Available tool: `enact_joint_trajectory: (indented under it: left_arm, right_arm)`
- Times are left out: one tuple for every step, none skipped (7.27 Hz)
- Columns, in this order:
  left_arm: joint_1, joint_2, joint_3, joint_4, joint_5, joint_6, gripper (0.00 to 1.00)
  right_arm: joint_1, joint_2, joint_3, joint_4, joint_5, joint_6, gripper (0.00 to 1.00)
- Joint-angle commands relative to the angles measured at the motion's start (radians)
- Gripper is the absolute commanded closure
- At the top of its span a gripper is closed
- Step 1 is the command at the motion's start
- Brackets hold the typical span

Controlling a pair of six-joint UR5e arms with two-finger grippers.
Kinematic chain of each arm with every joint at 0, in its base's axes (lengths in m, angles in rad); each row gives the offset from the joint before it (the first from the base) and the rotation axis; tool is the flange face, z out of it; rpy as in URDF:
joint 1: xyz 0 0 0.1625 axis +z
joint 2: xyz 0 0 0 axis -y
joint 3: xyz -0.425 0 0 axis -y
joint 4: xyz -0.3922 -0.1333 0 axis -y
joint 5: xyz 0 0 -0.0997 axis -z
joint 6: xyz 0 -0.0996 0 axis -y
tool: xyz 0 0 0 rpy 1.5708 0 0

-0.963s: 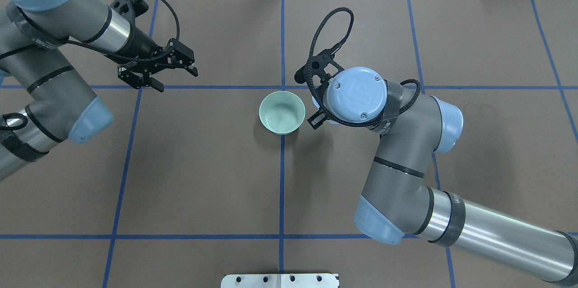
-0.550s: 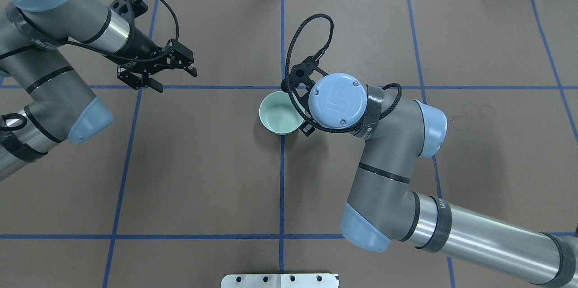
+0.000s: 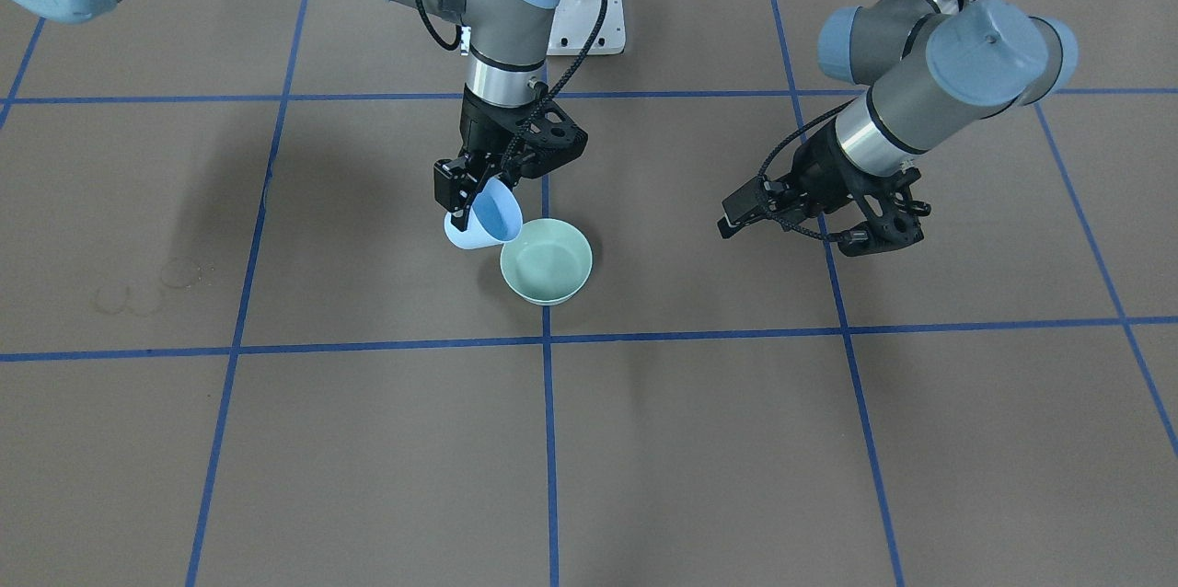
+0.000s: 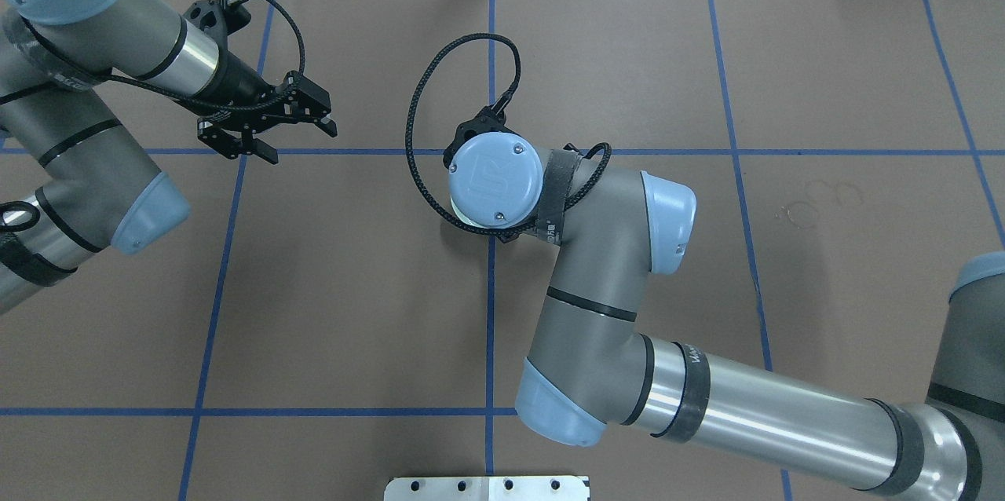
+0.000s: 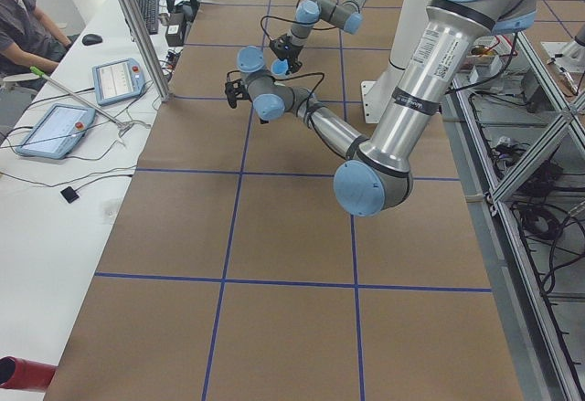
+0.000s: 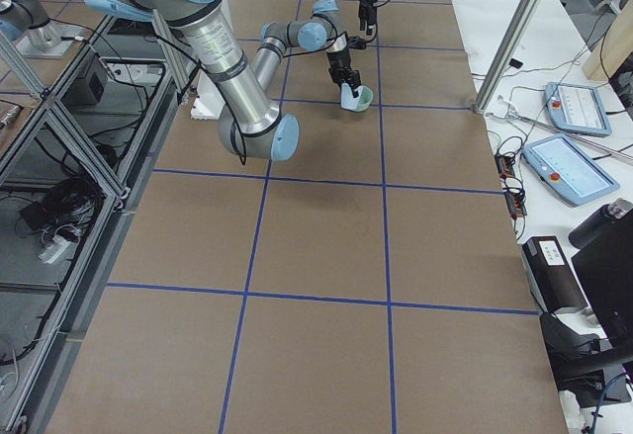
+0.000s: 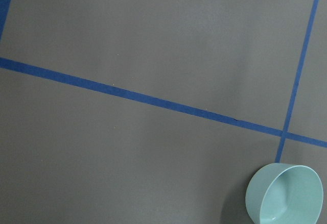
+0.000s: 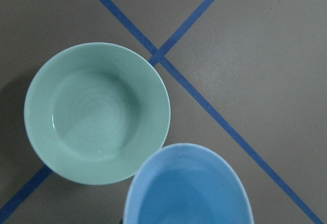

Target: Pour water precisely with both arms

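My right gripper [image 3: 471, 199] is shut on the pale-blue cup [image 3: 485, 221] and holds it tilted, its mouth toward the pale-green bowl [image 3: 546, 261], beside the bowl's rim. In the right wrist view the cup [image 8: 188, 189] sits at the bottom edge, just next to the bowl [image 8: 97, 113]. I cannot make out water in either; only faint rings and a small glint show in the bowl. In the overhead view the right wrist [image 4: 496, 180] hides bowl and cup. My left gripper [image 4: 301, 141] is open and empty, well left of the bowl.
The brown table cover [image 4: 353, 289] carries blue tape grid lines. Faint ring stains [image 4: 816, 202] mark it on the right. The white pedestal [image 3: 589, 17] stands behind the right arm. The left wrist view shows the bowl [image 7: 286, 194] at its lower right.
My right arm has swung left with the cup, from beside the bowl to over it, so the wrist now covers the bowl from above. My left gripper has drifted slightly left.
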Motion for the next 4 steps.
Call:
enact_joint_trajectory:
  left_arm:
    - [-0.012, 0.001, -0.001, 0.000, -0.012, 0.017, 0.01]
    - [-0.026, 0.003, -0.001, 0.000, -0.027, 0.028, 0.01]
    - [-0.032, 0.003, -0.001, 0.000, -0.029, 0.029, 0.01]
    - [-0.033, 0.023, -0.001, -0.003, -0.029, 0.031, 0.01]
  right_arm:
    - [-0.002, 0.059, -0.082, -0.042, -0.026, -0.069, 1.00]
    - [-0.009, 0.077, -0.083, -0.110, -0.070, -0.178, 1.00]
    - [-0.018, 0.112, -0.085, -0.202, -0.118, -0.228, 1.00]
    - [-0.026, 0.172, -0.164, -0.220, -0.124, -0.231, 1.00]
